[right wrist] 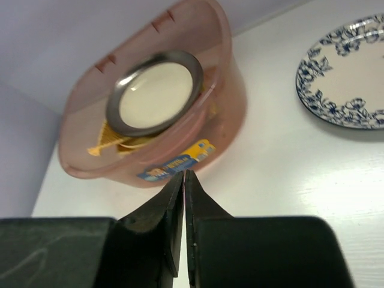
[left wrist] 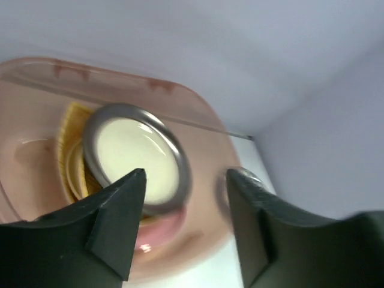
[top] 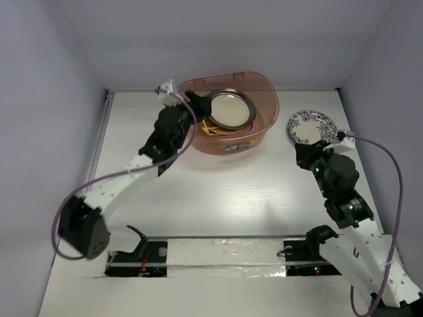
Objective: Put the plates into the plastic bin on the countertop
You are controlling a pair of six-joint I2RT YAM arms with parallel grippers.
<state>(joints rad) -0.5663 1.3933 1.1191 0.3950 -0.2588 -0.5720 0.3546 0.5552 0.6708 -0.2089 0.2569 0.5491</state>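
Sitting at about 4 o'clock on the white tabletop (top: 231, 191), the right tool (right wrist: 183, 174) is showing its jaws pressed together with nothing between them. Just beyond it, at 2 o'clock, the blue-and-white floral plate (top: 312, 127) is lying flat outside the plastic bin (top: 272, 99), so it looks like the plate now in hand. Doing this well is likely meaning spreading the jaws first, coming in low at the plate's near rim, pinching that rim firmly, and lifting clear before swinging toward 12 o'clock, where the bin is standing. Farther back, at 11 o'clock, the left tool (left wrist: 186, 180) is hovering over the bin with jaws apart and empty. Below it the metal-rimmed plate (top: 229, 110) is resting inside on yellow and orange dishes (right wrist: 105, 138), so the floral plate is probably needing a gentle, low release on top
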